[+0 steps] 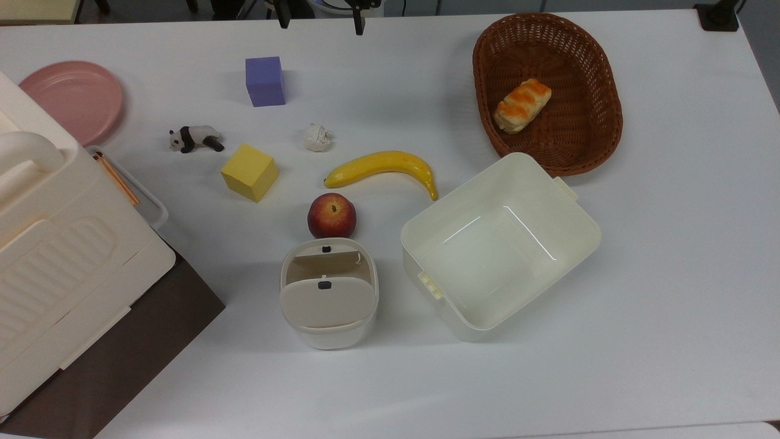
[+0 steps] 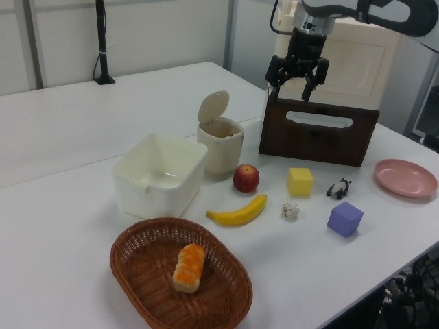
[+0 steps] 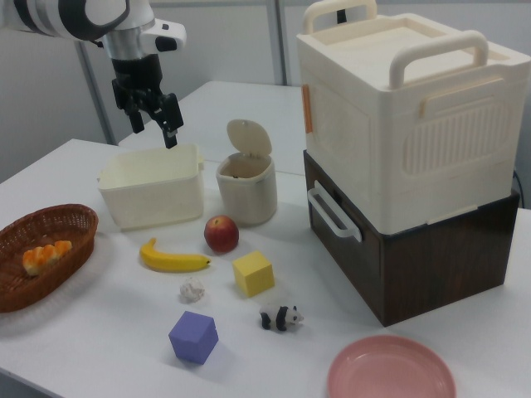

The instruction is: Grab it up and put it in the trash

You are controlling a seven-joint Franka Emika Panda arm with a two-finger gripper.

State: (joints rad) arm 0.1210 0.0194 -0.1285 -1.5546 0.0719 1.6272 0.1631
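White table (image 1: 640, 305), paper ball (image 1: 317, 137), trash (image 1: 329, 305) open

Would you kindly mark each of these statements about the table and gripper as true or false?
1. The gripper holds the paper ball. False: it hangs open and empty, and the ball lies on the table.
2. The bin has its flap tipped open. True.
3. The tub holds the apple. False: the tub is empty; the apple stands beside the bin.
4. Bread lies in the basket. True.
5. The banana lies between ball and apple in the top view. True.
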